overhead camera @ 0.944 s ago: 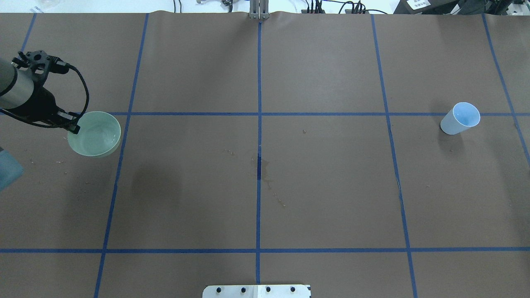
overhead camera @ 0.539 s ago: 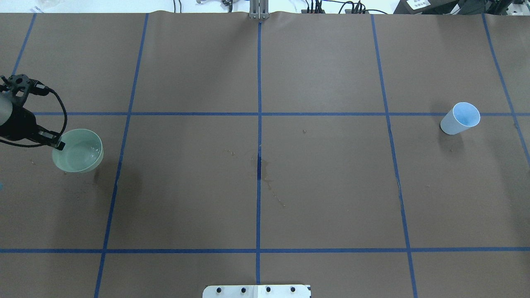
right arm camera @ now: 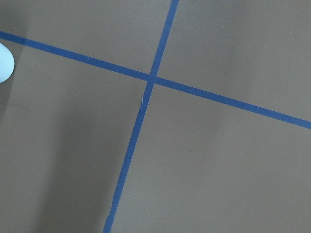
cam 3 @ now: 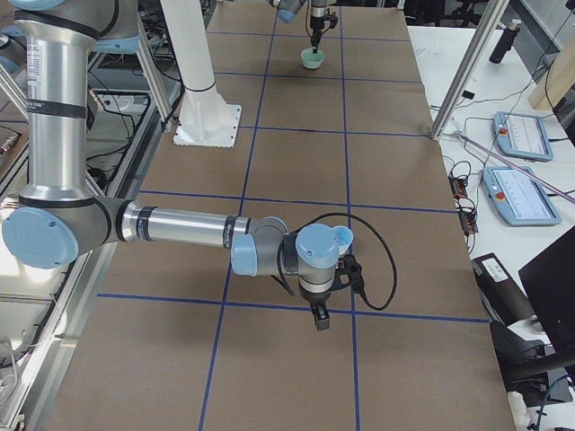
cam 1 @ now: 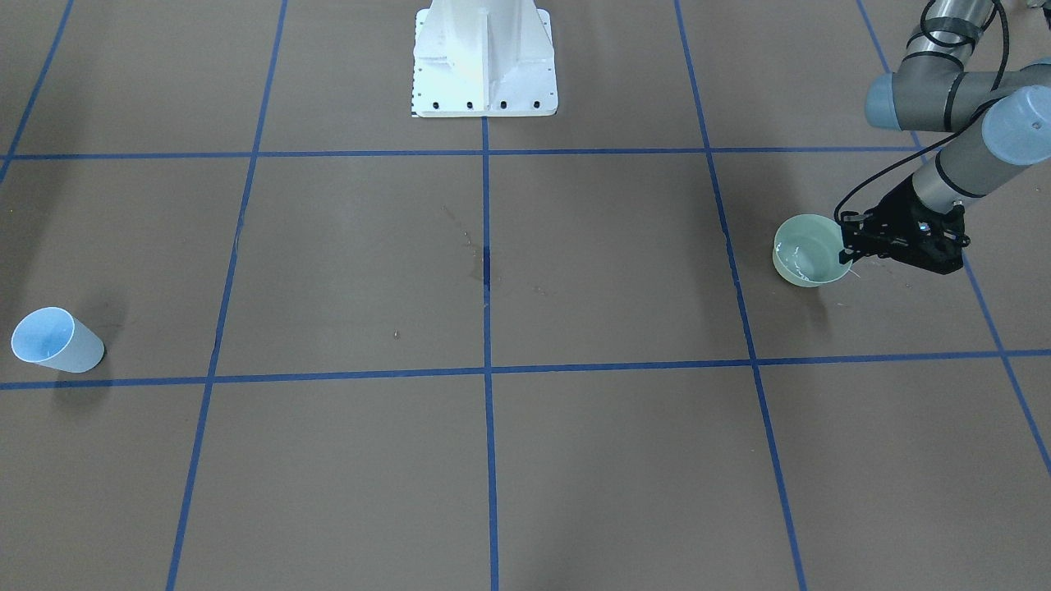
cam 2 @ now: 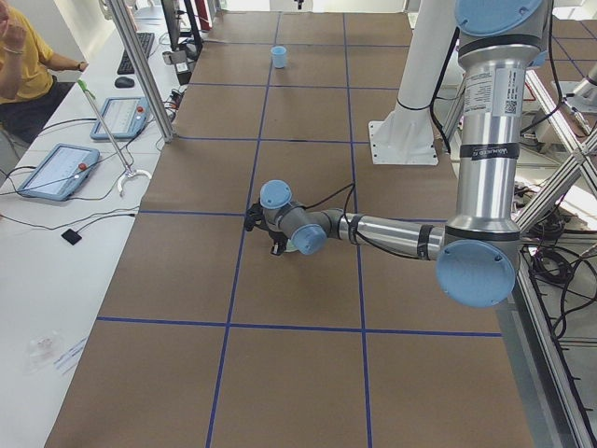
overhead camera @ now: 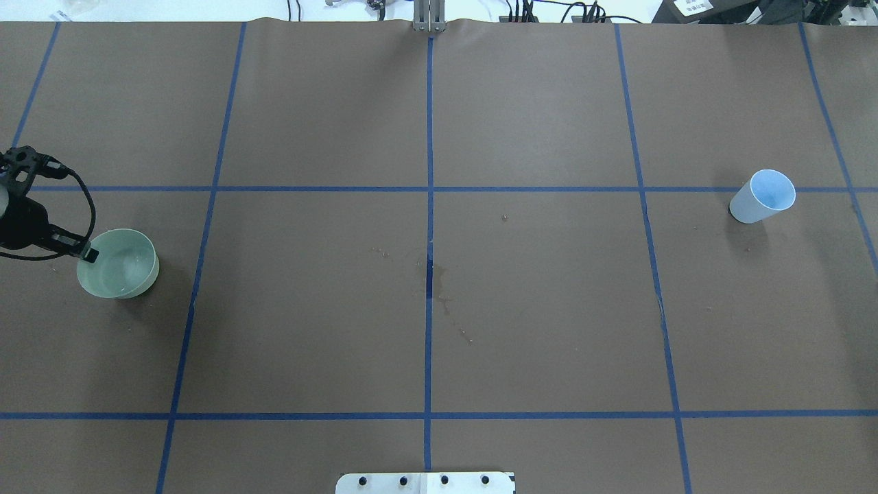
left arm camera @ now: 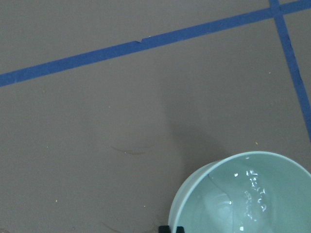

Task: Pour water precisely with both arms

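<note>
- Left gripper (cam 1: 846, 246) pinches the rim of a smooth, round, pale-green bowl (cam 1: 800, 271); water (cam 1: 809, 261) glints inside, just beside the gripper.
- Overhead: a tapered pale-blue cup (overhead camera: 761, 197) sits well apart from it, across matte brown paper (overhead camera: 549, 309) gridded with blue tape (overhead camera: 429, 137).
- Right side view: right gripper (cam 3: 320, 317) hangs near that cup; wide or narrow, I cannot tell.

Ref. landmark: white bolted pedestal (cam 1: 484, 66), at the table edge on a brown table cover (cam 1: 608, 460) gridded with blue tape (cam 1: 486, 427).
- Well out to one side of the pedestal: pale green bowl (cam 1: 784, 272), upright.
- Further out on the opposite side: pale blue cup (cam 1: 57, 339).
- Straight out from the pedestal, on the tape line: dark stain (cam 1: 486, 275).
- Across the table from the pedestal: white bench (cam 2: 37, 280) with a blue-cased tablet (cam 2: 58, 170); seated person in yellow (cam 2: 23, 70).
</note>
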You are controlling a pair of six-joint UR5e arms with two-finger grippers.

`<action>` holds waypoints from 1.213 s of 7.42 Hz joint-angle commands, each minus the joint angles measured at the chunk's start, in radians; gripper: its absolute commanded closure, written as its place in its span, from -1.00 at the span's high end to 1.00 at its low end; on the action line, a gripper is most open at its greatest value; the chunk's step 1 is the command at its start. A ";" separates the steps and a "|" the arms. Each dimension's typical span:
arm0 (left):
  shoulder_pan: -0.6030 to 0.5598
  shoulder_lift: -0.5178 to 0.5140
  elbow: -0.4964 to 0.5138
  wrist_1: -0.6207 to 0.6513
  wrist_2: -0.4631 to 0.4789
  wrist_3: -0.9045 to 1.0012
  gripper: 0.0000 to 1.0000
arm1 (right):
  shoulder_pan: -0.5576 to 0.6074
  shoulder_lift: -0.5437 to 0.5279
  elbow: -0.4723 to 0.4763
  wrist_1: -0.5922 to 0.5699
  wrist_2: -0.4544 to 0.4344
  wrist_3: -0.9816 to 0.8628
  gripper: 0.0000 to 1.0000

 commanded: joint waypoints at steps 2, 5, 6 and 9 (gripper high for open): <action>-0.018 0.002 -0.003 -0.004 -0.013 0.027 1.00 | 0.000 0.005 0.002 0.002 -0.002 0.000 1.00; -0.262 -0.007 0.005 0.025 -0.150 0.121 1.00 | 0.000 -0.003 -0.003 0.025 -0.004 0.003 1.00; -0.314 -0.006 -0.004 0.091 -0.153 0.202 1.00 | 0.000 -0.003 -0.005 0.023 -0.004 0.003 1.00; -0.536 -0.019 -0.009 0.419 -0.150 0.621 1.00 | -0.002 -0.004 -0.011 0.023 -0.004 0.001 1.00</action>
